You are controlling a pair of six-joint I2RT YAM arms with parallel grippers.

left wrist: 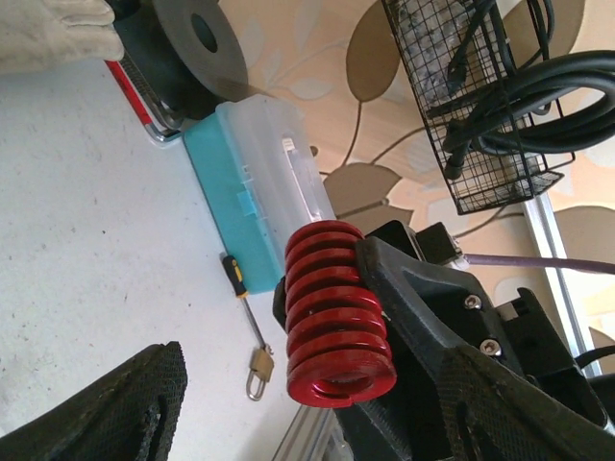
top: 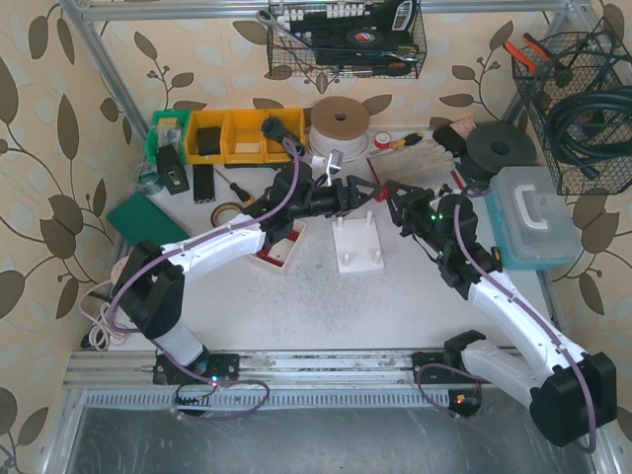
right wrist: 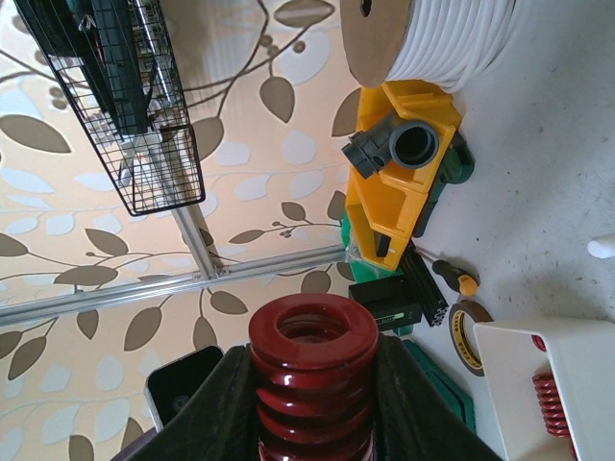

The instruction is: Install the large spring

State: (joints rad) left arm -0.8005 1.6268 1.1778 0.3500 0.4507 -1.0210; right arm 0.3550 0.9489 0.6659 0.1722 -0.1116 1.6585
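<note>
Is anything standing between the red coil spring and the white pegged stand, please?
Nothing visible: the red coil spring sits in the right pincer just beyond the white pegged stand, the open left pincer beside it.

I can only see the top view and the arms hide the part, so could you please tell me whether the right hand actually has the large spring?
Observer: Yes; the right wrist view shows the right hand shut on the large red spring, a finger on each side.
Operator: Thank you. Is the left hand gripping it too?
Observer: No; the left wrist view shows the left hand open, the spring ahead of its fingers.
Operator: Any other springs nearby?
Observer: A smaller red spring lies in the white tray.
</note>
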